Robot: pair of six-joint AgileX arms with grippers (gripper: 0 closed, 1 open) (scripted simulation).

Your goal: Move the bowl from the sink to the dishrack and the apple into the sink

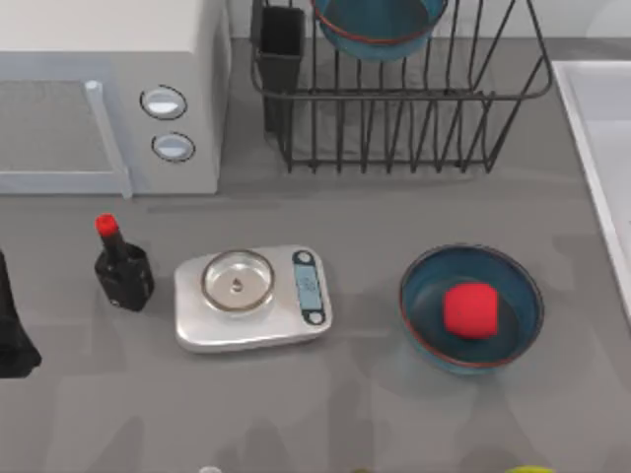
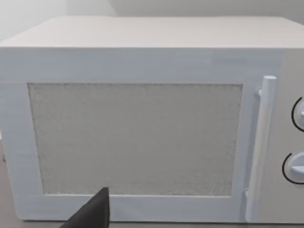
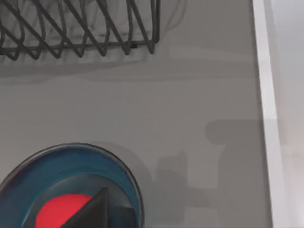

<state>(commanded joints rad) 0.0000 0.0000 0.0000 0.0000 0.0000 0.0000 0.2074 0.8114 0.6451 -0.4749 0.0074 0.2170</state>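
Note:
A teal-blue bowl (image 1: pixel 375 25) with a red-brown rim rests inside the black wire dishrack (image 1: pixel 394 128) at the back. A second, identical bowl (image 1: pixel 513 296) stands on the table at the front right, and the red apple (image 1: pixel 468 308) lies in its middle. The pale sink (image 1: pixel 603 138) runs along the right edge, its basin bare where it shows. In the right wrist view a dark part of my right gripper (image 3: pixel 95 211) overlaps the bowl (image 3: pixel 71 166) and the apple (image 3: pixel 59 211), with the sink rim (image 3: pixel 266 104) beside. My left gripper (image 2: pixel 95 213) faces the microwave door.
A white microwave (image 1: pixel 108 89) fills the back left. A black bottle with a red cap (image 1: pixel 120 264) stands at the left, and a silver kitchen scale (image 1: pixel 251 296) left of the middle. A black utensil cup (image 1: pixel 281 49) sits at the rack's left corner. My left arm (image 1: pixel 12 335) is at the left edge.

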